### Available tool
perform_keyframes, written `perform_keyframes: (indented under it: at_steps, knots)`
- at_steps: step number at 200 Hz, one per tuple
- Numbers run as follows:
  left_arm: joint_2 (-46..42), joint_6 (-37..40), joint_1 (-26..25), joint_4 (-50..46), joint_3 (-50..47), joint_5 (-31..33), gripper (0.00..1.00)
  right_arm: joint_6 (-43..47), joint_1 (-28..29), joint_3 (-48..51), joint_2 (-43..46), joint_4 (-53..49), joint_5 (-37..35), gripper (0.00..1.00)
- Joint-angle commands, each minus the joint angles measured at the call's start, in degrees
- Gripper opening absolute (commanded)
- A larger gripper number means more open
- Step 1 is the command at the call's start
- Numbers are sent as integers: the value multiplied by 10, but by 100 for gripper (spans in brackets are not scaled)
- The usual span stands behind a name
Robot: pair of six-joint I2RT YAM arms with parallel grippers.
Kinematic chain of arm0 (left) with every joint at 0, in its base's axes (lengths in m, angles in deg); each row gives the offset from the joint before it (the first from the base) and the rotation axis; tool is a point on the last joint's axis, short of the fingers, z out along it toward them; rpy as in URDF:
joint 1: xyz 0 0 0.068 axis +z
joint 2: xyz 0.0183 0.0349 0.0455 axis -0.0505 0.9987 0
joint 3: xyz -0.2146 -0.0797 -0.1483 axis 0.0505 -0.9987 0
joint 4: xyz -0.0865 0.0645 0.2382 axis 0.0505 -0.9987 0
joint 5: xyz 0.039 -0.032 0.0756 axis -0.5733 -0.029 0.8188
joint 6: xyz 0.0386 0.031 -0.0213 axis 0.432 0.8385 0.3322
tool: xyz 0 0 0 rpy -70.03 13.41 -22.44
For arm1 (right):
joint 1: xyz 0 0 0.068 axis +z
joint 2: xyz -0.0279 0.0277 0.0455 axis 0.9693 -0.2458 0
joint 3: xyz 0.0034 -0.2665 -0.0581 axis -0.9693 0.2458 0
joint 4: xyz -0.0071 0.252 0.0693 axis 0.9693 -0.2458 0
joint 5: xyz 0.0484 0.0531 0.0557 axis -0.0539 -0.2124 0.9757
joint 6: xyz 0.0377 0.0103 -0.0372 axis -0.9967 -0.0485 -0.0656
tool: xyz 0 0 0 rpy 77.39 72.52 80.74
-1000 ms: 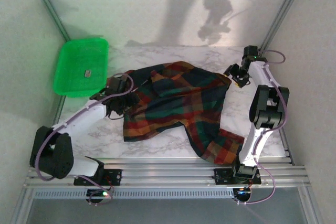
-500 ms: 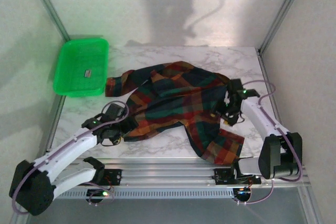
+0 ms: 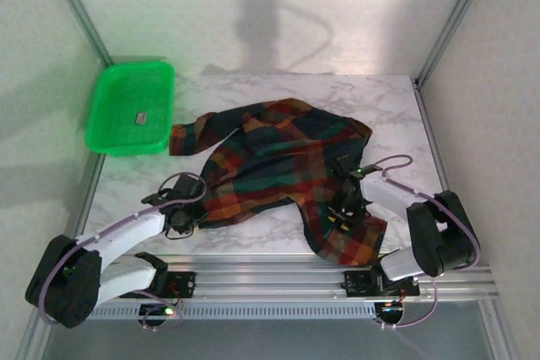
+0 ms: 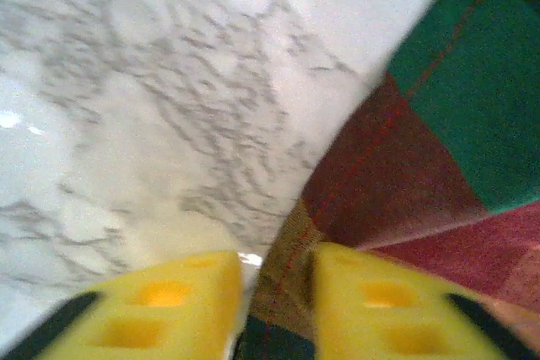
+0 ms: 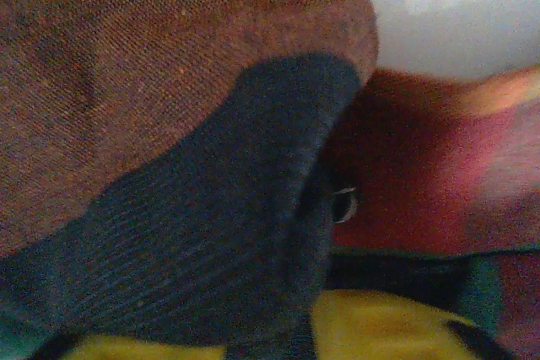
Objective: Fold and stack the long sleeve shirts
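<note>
On marble table (image 3: pixel 287 94): plaid shirt (image 3: pixel 270 166) crumpled, green tray (image 3: pixel 126 90) far-left.

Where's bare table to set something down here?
Bare marble table lies far right, beyond the plaid cloth shirt, and near left, between the bright green plastic tray and left gripper. Crowded near right around the right gripper.

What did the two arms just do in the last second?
Both arms swung back toward the near edge. The left gripper started closing on the shirt at its hem; the right gripper started closing on the sleeve. The shirt barely shifted; the green tray stayed.
</note>
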Motion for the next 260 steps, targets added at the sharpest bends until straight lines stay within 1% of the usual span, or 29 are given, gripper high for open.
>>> perform_keyframes:
  at_steps: [1,6,16,22,28,33,40,42,50,60,67,78,86,96,110,124,138,150,169,189,213,244,260]
  knots:
    - [-32,22,48,-11,-38,53,12,-48,7,51,-29,39,-11,20]
    - [-54,14,46,-17,-38,59,10,-54,7,54,-21,32,-14,19]
    - [-87,-4,48,-14,-49,44,8,-66,7,60,8,17,-19,18]
    - [-97,-13,50,-23,-47,39,9,-71,7,61,27,5,-23,19]
    - [-106,-24,48,-40,-39,42,11,-75,7,59,48,-12,-27,19]
    - [-116,-33,42,-53,-32,45,17,-78,7,56,62,-25,-30,19]
    - [-132,-43,32,-66,-11,51,30,-80,7,44,94,-49,-33,19]
    - [-138,-45,29,-68,-5,53,35,-80,7,41,101,-54,-33,20]
    - [-153,-52,19,-73,23,59,51,-75,7,22,130,-75,-34,26]
    - [-153,-48,17,-75,65,60,65,-65,7,-14,157,-106,-45,34]
    - [-138,-36,17,-80,103,65,72,-49,7,-48,170,-120,-54,39]
    - [-97,-1,18,-80,171,72,80,-1,7,-105,178,-117,-64,50]
    - [-53,47,19,-59,218,53,83,50,6,-152,166,-108,-69,59]
    - [17,115,22,-27,277,3,84,135,4,-224,125,-114,-74,66]
    - [130,203,22,-42,372,-15,83,257,-2,-334,47,-136,-97,72]
    - [229,277,24,-41,443,-56,82,364,-19,-423,-33,-138,-92,73]
    - [312,321,28,-42,498,-84,78,445,-37,-487,-103,-118,-86,73]
    - [371,350,29,-57,543,-88,74,495,-51,-532,-158,-94,-81,72]
    - [438,380,30,-60,588,-79,69,545,-64,-611,-249,-79,-55,71]
    - [495,396,34,-71,624,-55,65,582,-65,-697,-339,-83,-65,69]
    - [524,398,34,-51,637,-50,65,611,-66,-772,-421,-82,-86,69]
    - [555,405,34,-65,652,-11,64,613,-74,-834,-501,-74,-111,69]
    - [565,406,35,-64,655,4,63,615,-78,-868,-539,-74,-105,69]
